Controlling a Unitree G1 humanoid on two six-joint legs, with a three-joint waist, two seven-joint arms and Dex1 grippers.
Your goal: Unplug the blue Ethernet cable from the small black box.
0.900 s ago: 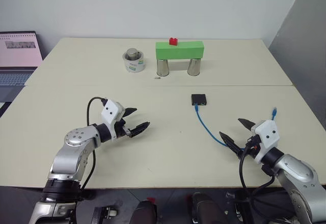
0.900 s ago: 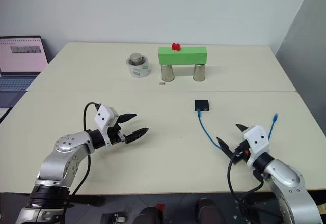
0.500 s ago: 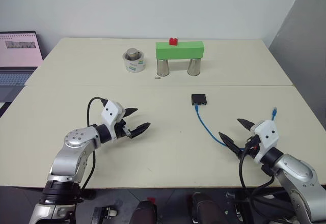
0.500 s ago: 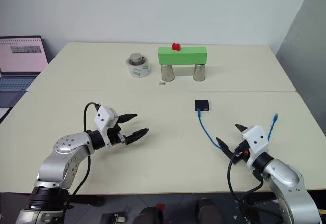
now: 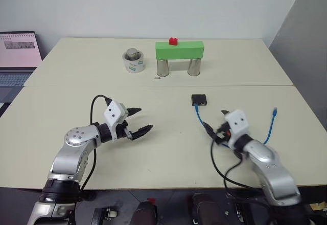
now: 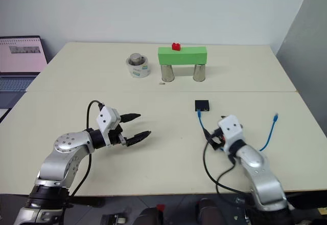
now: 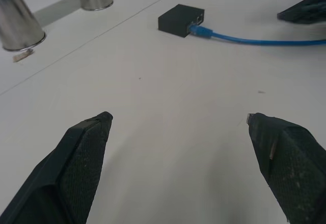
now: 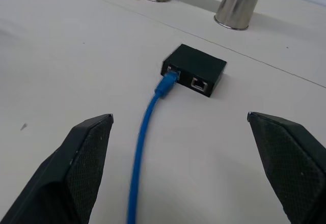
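Since the earlier frames we see the right gripper (image 5: pixel 215 125) shifted in from the table's right edge toward the middle, and it now sits just short of the small black box (image 5: pixel 199 99), aimed at it. Left gripper (image 5: pixel 137 121) barely changed.

One blue Ethernet cable (image 8: pixel 147 132), one box. We find the box flat on the near tabletop, right of centre, just short of the seam between the two table (image 5: pixel 168 153) halves. Cable's plug is seated in one of the box's two front ports (the second port beside it is open). From there the cable runs back toward the robot, passes under the right gripper, then loops out right and up, its free plug (image 5: pixel 275 112) lying near the table's right edge.

Right gripper: fingers spread wide, grasping nothing, cable on the table between them, not touched. Left gripper: also spread wide and empty, hovering over bare table well left of the box.

Further back we count two metal cups (image 5: pixel 163 67) upside down carrying one green block (image 5: pixel 179 49) as a bridge, one small red piece (image 5: pixel 173 41) on top. One roll of tape (image 5: pixel 133 62) to their left with a metal weight in it. One laptop (image 5: pixel 18 56) at the far left, screen on.
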